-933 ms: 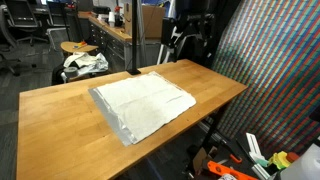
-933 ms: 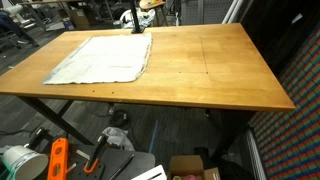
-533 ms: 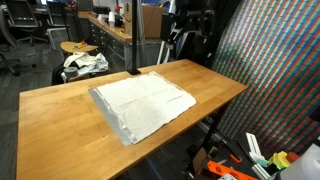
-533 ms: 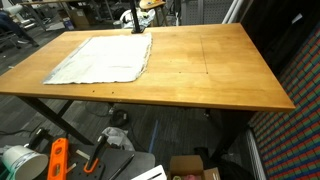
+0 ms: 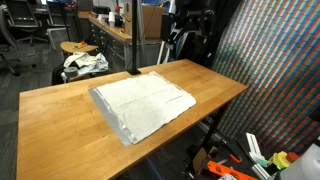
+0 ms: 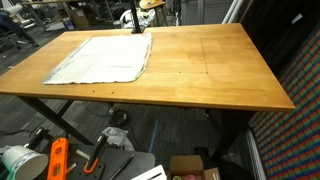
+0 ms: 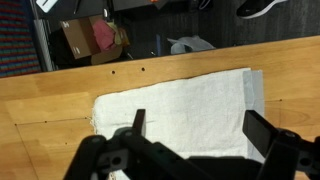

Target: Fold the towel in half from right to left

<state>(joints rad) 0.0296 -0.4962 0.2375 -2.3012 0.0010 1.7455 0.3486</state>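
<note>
Your towel lies spread flat on the wooden worktop, toward one end of it in both exterior views, and directly under the wrist camera. The fingers stand wide apart over it and hold nothing. Expect the cloth to be light, thin and limp: it should sag and trail from wherever you pinch it, and may slide on the smooth wood rather than lift. Take it at a corner or at the hem of its right edge, pressing down to the worktop so that one finger catches under the fabric.
</note>
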